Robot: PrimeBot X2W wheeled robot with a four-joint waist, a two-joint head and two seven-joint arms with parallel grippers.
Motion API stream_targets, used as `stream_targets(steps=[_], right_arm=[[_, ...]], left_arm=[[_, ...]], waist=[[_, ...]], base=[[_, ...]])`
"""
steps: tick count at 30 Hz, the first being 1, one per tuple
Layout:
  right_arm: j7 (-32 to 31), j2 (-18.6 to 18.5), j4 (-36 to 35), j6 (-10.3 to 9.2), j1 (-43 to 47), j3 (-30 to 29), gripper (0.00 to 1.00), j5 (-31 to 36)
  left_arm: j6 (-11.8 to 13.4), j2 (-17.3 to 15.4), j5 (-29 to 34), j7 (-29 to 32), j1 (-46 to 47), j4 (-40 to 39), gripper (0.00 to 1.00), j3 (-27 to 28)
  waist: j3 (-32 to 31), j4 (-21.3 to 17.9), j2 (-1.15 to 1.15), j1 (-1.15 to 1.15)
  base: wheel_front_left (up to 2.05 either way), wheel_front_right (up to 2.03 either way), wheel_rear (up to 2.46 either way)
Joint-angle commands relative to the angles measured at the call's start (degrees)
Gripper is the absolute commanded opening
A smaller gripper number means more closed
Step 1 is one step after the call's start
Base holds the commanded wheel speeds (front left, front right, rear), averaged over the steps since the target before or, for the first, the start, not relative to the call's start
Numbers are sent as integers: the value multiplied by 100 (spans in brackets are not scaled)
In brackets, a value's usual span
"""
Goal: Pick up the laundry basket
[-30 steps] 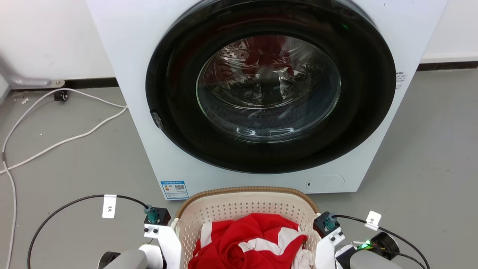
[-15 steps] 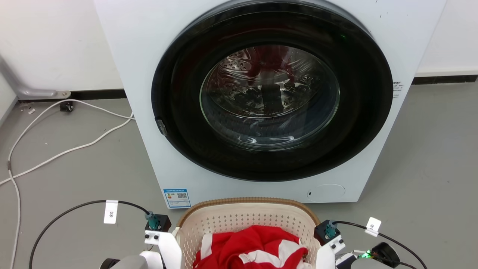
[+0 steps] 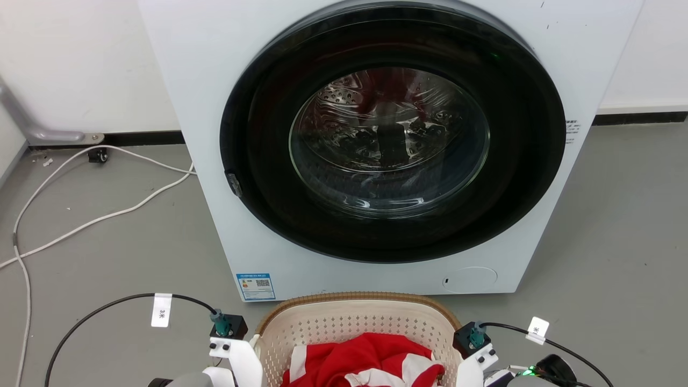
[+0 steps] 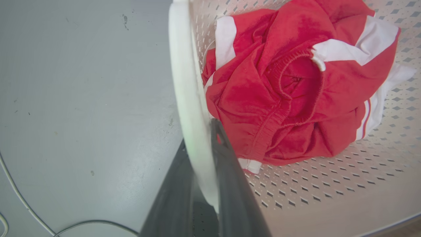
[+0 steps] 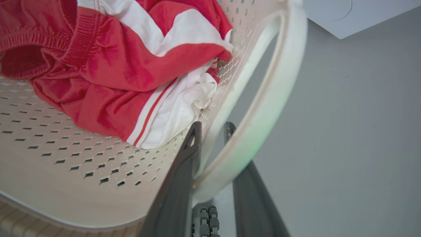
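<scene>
A white washer (image 3: 387, 140), door shut, stands on grey floor (image 3: 107, 242) just behind the basket (image 3: 355, 322). White cables (image 3: 80, 220) trail to the left. The left gripper (image 4: 199, 133), pointing down, clamps the left handle (image 4: 184, 82). The right gripper (image 5: 213, 125) clamps the right handle (image 5: 279, 82). The cream, perforated, brown-rimmed basket holds red-and-white clothes (image 4: 289, 92).

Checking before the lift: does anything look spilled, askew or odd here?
Nothing serious: the red and white clothes lie inside the laundry basket, and the door of the washing machine is shut. A loose white cable trails over the floor left of it.
</scene>
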State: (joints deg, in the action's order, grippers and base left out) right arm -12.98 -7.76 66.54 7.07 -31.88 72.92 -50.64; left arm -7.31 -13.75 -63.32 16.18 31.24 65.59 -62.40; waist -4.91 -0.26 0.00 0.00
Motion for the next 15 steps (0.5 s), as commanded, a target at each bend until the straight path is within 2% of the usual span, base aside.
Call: stream_targets(steps=[1, 15], right_arm=[[-6, 10, -56, 76, 68, 39, 0, -4], [-18, 11, -60, 76, 75, 59, 0, -22]], left_arm=[[-27, 1, -28, -35, 13, -28, 0, -29], [-27, -32, -238, -91, 62, -4, 0, -237]], waist=[[4, 8, 0, 0], [5, 36, 0, 0]], base=[[0, 0, 0], [0, 0, 0]])
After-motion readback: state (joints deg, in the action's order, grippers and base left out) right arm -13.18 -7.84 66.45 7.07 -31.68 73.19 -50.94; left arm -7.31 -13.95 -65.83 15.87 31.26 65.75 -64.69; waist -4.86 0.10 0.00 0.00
